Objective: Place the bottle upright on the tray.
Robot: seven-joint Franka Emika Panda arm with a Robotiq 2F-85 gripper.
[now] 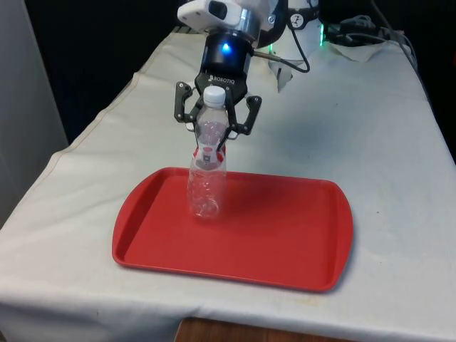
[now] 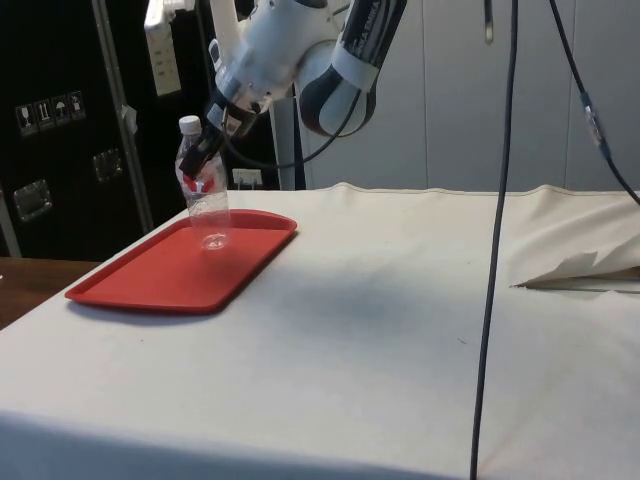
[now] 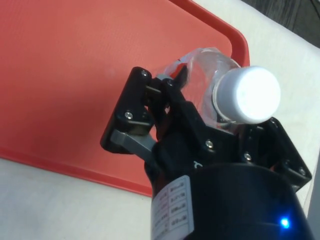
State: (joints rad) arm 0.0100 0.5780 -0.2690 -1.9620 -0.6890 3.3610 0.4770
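A clear plastic bottle (image 1: pixel 206 182) with a white cap and a red label stands near the back left of the red tray (image 1: pixel 285 242), leaning slightly, its base on the tray floor. My gripper (image 1: pixel 214 132) comes down from above and is shut on the bottle's upper body just under the neck. From the side, the bottle (image 2: pixel 209 210) sits at the far end of the tray (image 2: pixel 150 280) with the gripper (image 2: pixel 203 160) around its shoulder. In the wrist view the cap (image 3: pixel 250 92) shows beside a black finger (image 3: pixel 132 117) over the tray (image 3: pixel 65 75).
The tray lies close to the table's front edge (image 1: pixel 235 320). Crumpled white cloth (image 1: pixel 363 46) and cables (image 1: pixel 296 53) lie at the far end by the robot. In the side view a black cable (image 2: pixel 495 250) hangs in front and folded cloth (image 2: pixel 590 268) lies at the right.
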